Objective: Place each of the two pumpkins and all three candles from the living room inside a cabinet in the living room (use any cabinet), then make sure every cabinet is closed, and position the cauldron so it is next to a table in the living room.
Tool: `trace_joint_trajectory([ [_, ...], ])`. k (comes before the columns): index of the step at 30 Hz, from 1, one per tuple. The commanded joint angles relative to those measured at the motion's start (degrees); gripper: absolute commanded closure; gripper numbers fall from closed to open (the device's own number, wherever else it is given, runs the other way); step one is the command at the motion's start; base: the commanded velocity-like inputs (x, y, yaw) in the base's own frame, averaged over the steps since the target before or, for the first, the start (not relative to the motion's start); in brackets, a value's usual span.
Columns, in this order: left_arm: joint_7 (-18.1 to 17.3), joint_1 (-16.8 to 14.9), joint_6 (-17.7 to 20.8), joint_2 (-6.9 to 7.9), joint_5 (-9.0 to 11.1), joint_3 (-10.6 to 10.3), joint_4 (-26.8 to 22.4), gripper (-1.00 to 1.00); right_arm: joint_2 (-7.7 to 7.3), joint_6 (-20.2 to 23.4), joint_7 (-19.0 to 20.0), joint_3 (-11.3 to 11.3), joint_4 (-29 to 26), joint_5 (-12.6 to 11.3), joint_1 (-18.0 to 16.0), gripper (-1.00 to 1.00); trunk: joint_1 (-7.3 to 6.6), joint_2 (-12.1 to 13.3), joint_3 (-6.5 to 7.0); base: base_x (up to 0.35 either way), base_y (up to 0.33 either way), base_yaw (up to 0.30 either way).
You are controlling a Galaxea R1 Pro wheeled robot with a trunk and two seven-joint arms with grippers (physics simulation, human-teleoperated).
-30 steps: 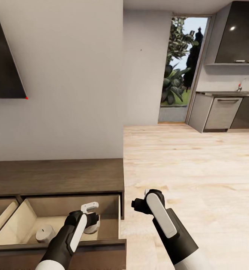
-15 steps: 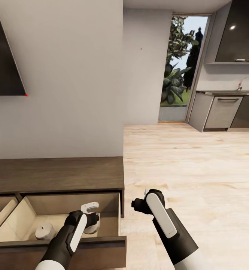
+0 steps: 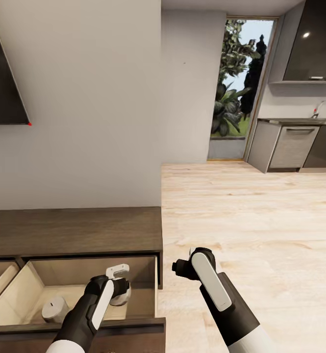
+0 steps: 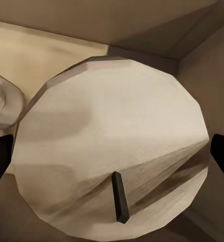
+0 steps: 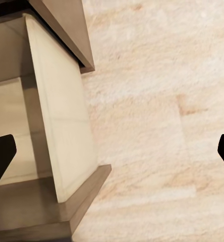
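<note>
A: Logging the current step. The left gripper (image 3: 117, 289) is hanging over the open right-hand drawer of the cabinet (image 3: 74, 230), near the drawer's right inner wall, with a candle (image 4: 112, 146) in its jaws.

B: Is it grasping that candle or has it let go?

A: In the left wrist view the dark fingertips (image 4: 0, 156) are sitting at the two edges, wide apart, with the candle filling the gap between them and touched on both sides. I am reading the jaws as still gripping, and the candle as held up inside the drawer.

B: Anything else in the drawer?

A: A second candle (image 3: 54, 309) is standing toward the drawer's left front corner, well apart from the first. No pumpkins are showing.

B: And the right gripper (image 3: 178, 268)?

A: It is idling over the wood floor (image 3: 251, 220) just beside the cabinet's right end, jaws spread and holding nothing; its wrist view is looking down the drawer's side wall (image 5: 61, 116).

B: Step in hand?

A: Depositing a candle, judged nearly complete. The next move is calling for setting down and releasing the candle, then a straight lift of the left arm clear of the drawer walls without nudging the candle, then fetching the remaining items; the drawers are not yet closed
</note>
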Motion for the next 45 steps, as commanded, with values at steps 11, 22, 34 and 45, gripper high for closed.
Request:
trace_joint_trajectory([
  [11,0.0,0.0,0.1,0.00,0.0,0.0,0.0,1.00,0.06,0.0,0.0,0.0,0.0,0.0,0.0,-1.00,2.42,-4.4,-1.98,0.001,0.000,0.000],
  [22,-0.1,0.0,0.1,0.00,0.0,0.0,0.0,1.00,0.06,0.0,0.0,0.0,0.0,0.0,0.0,-1.00,4.48,-8.1,-4.03,0.000,0.000,0.000],
  [34,-0.2,0.0,0.3,0.08,0.2,0.0,-0.2,1.00,0.76,0.0,0.0,0.0,0.0,0.1,0.0,-1.00,4.53,-8.1,-4.47,0.000,0.000,0.000],
  [45,-0.2,0.0,0.3,0.08,0.2,0.2,-0.4,-1.00,0.77,0.0,0.0,0.0,0.0,0.1,0.0,-1.00,4.53,-8.1,-4.47,0.000,0.000,0.000],
])
